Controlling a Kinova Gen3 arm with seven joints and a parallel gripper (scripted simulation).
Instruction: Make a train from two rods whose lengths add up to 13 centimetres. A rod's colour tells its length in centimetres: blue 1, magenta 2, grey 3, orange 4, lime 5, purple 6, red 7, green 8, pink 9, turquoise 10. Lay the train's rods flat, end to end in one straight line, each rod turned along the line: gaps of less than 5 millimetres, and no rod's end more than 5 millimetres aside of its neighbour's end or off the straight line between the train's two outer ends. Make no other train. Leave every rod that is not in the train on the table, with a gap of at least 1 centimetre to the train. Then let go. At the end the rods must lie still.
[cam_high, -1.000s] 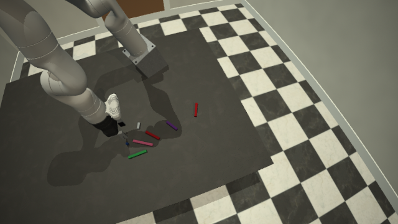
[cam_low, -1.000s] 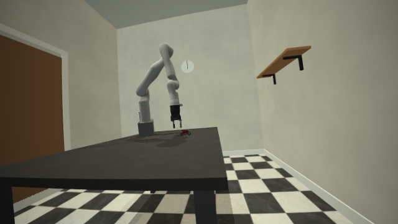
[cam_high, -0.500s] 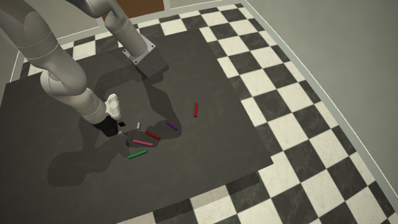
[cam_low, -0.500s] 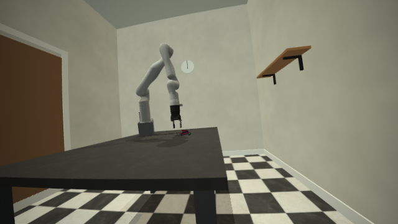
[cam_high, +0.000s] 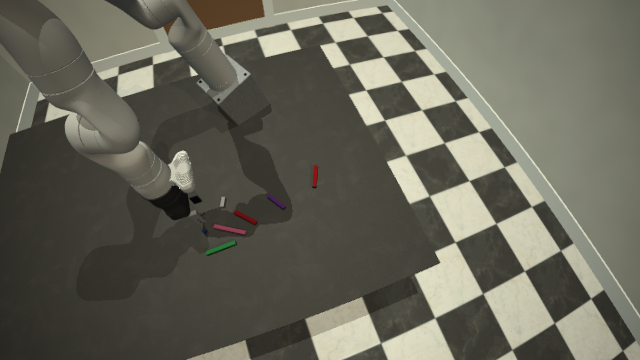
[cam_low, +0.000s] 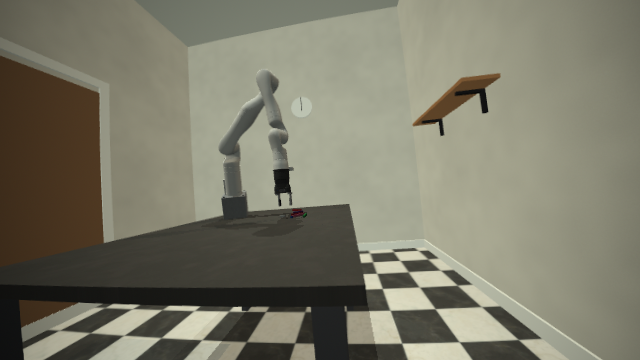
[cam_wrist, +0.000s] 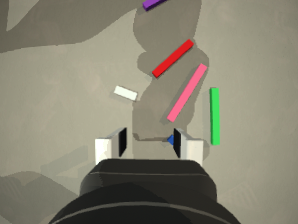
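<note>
My gripper (cam_wrist: 150, 138) is open and empty, hovering above the dark table; it also shows in the top view (cam_high: 196, 210) and the exterior view (cam_low: 284, 200). A small blue rod (cam_wrist: 172, 140) (cam_high: 204, 231) lies below, next to my right finger. A pink rod (cam_high: 230, 229) (cam_wrist: 186, 92), a green rod (cam_high: 221, 247) (cam_wrist: 214, 116), a red rod (cam_high: 245, 217) (cam_wrist: 173, 59), a purple rod (cam_high: 276, 201) and a short grey rod (cam_high: 222, 202) (cam_wrist: 125, 92) lie apart close by. A second red rod (cam_high: 315, 176) lies alone farther right.
The arm's base block (cam_high: 235, 97) stands at the back of the table. The table's right edge (cam_high: 400, 190) and front edge (cam_high: 300, 320) drop to a checkered floor.
</note>
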